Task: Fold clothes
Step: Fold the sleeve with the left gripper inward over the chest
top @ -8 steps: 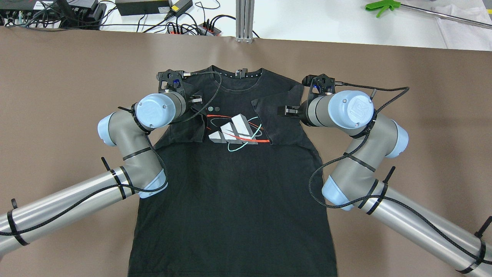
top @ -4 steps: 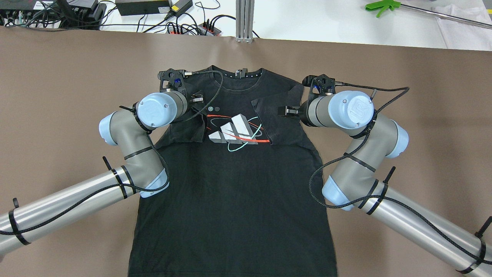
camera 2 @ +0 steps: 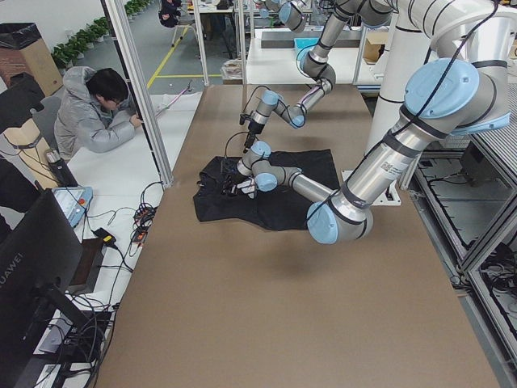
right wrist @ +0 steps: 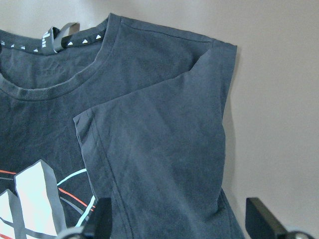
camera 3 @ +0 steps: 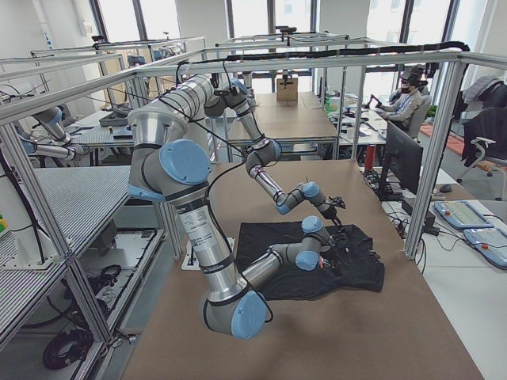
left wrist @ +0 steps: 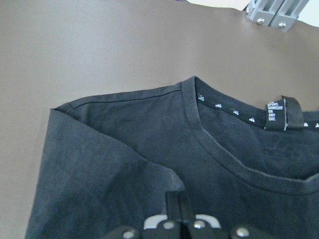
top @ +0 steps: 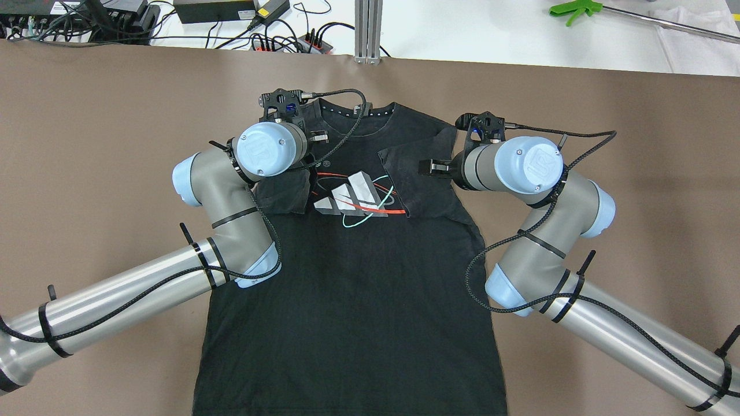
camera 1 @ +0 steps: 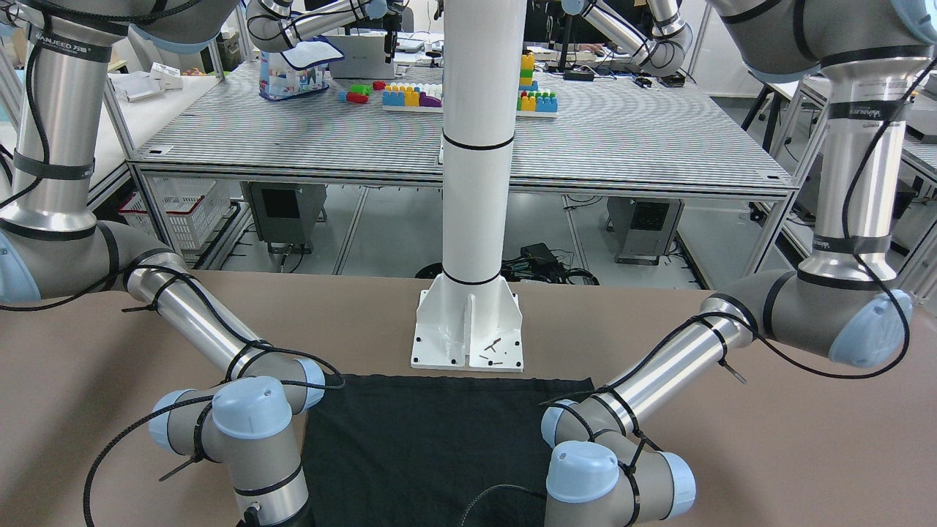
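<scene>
Your right pincer (right wrist: pixel 180 217) gapes wide, empty, above the black T-shirt (top: pixel 352 277) at its folded sleeve (right wrist: pixel 164 149) — left pincer (left wrist: pixel 175 201) closed near the collar.

free: we see open table (top: pixel 87 144) left and right of the shirt (top: pixel 347 312) | blocked: we note post (top: pixel 368 29) top centre, cables (top: pixel 272 40) upper left

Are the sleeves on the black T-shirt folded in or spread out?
Folded in. Both sleeves lie flapped over the chest on either side of the logo; the T-shirt body below is spread flat.
</scene>
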